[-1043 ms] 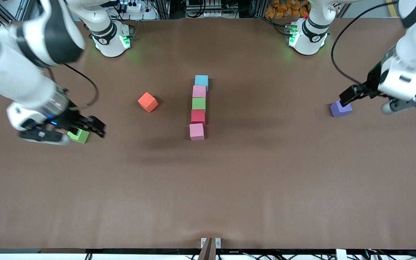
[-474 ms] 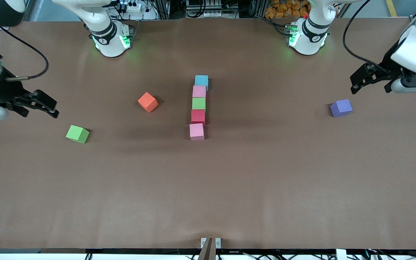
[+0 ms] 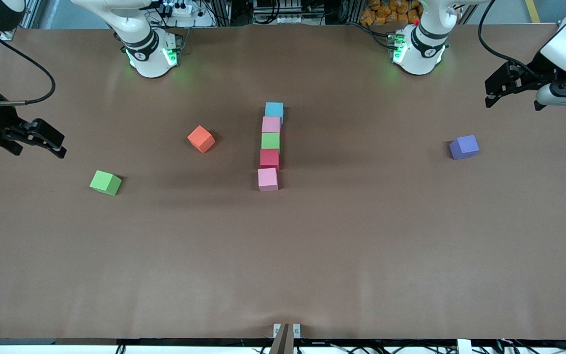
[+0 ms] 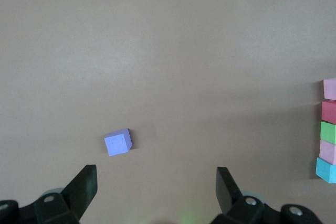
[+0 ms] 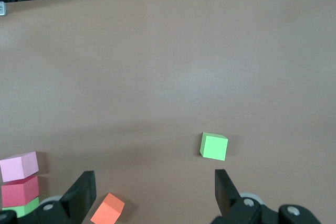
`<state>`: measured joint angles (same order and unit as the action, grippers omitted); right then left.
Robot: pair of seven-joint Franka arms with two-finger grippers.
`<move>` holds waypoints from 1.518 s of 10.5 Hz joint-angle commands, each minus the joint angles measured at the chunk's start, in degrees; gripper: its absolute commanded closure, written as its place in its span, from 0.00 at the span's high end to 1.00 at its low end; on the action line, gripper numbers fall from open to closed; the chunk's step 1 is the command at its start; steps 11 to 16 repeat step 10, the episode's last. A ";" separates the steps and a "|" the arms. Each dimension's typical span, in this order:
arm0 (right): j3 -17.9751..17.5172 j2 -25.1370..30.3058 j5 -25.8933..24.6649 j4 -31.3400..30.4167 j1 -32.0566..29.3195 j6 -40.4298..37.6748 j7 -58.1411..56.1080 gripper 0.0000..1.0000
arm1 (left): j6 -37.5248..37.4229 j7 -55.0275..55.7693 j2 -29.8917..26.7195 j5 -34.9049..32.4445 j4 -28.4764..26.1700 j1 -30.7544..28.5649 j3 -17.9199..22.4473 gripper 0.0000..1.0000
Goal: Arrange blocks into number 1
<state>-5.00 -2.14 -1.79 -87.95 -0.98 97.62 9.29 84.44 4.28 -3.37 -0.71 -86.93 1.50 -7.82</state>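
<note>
1. Five blocks (image 3: 270, 146) touch in a mid-tabletop (image 3: 312, 255) line; orange (image 3: 201, 138), green (image 3: 105, 182) and purple (image 3: 464, 147) lie apart.
2. Left hand (image 3: 493, 90) spread, empty, above purple's end.
3. Right hand (image 3: 49, 141) spread, empty, above green's end.

The front view looks steeply down on the whole bench (image 3: 361, 255) from high across it, both arm bases along its upper edge. Each wrist view looks down from well above, its end effector's fingertips at the lower edge. All three share the block column (image 3: 269, 146); purple block (image 4: 117, 142) and loose green block (image 5: 214, 146) each appear in two.
</note>
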 commanded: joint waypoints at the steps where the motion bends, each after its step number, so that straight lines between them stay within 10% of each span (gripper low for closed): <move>1: 2.08 -0.58 -1.20 1.73 -0.43 -0.94 -0.68 1.00 | -1.29 -1.38 0.56 -0.44 1.15 0.08 0.00 1.00; 16: 4.83 -1.20 -0.59 2.61 -0.69 -0.85 -6.39 1.00 | -1.38 -1.29 0.82 -0.17 1.15 0.08 0.00 1.00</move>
